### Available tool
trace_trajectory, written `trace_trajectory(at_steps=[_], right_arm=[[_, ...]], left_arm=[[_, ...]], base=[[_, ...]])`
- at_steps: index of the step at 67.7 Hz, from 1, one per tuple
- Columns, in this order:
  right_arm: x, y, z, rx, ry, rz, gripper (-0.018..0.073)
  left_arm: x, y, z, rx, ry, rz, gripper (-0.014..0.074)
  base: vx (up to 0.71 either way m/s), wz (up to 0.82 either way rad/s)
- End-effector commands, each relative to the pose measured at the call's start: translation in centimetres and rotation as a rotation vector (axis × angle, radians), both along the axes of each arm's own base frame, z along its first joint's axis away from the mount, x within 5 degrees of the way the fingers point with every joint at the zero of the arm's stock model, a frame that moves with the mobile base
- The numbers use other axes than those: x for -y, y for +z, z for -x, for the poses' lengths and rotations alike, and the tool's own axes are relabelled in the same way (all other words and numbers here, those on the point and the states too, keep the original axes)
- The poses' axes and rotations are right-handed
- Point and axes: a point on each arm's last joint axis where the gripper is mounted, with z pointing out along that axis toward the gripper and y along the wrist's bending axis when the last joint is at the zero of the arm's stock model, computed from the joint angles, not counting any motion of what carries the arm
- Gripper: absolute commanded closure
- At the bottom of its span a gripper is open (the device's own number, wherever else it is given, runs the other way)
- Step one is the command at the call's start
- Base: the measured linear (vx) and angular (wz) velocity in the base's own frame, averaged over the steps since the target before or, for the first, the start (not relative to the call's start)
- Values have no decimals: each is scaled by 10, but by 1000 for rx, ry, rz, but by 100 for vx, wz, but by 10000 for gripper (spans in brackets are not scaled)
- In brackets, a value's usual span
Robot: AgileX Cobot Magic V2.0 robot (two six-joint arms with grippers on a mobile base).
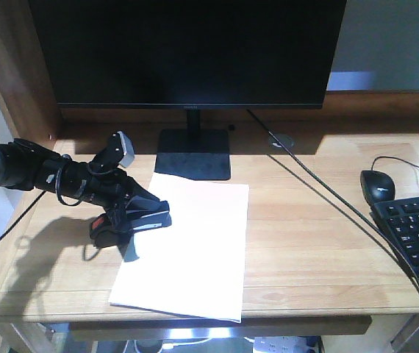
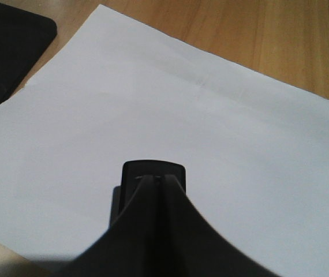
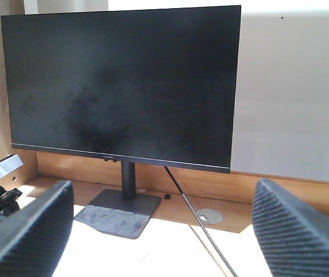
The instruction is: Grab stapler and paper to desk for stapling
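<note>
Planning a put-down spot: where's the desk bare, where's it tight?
Bare desk between the paper and the keyboard, crossed by one cable. Crowded at the paper's left edge: left gripper holds the stapler there.

Large black flat-screen monitor (image 1: 187,51), screen dark, on a black square stand base (image 1: 193,154) at centre rear. Round grey cable grommet (image 1: 281,140) right of the base. Thin black cable (image 1: 320,187) running diagonally forward from the monitor. Black computer mouse (image 1: 377,184), corded, far right. Black keyboard (image 1: 415,232), partly out of view, just in front of the mouse.
</note>
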Motion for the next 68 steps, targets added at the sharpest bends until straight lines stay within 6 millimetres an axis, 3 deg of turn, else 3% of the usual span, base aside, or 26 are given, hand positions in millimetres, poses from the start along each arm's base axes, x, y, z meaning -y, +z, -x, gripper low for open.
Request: trace_trajectory(at_steps=[1, 58, 68], right_arm=[[-2, 10, 1, 34, 19, 16, -31], [-2, 10, 1, 34, 19, 16, -31], [-2, 10, 1, 34, 19, 16, -31]], left_arm=[[0, 12, 1, 46, -20, -67, 603], [-2, 12, 3, 32, -35, -97, 603], [-4, 26, 5, 45, -40, -136, 603]], base=[[0, 0], [0, 0], [0, 0]])
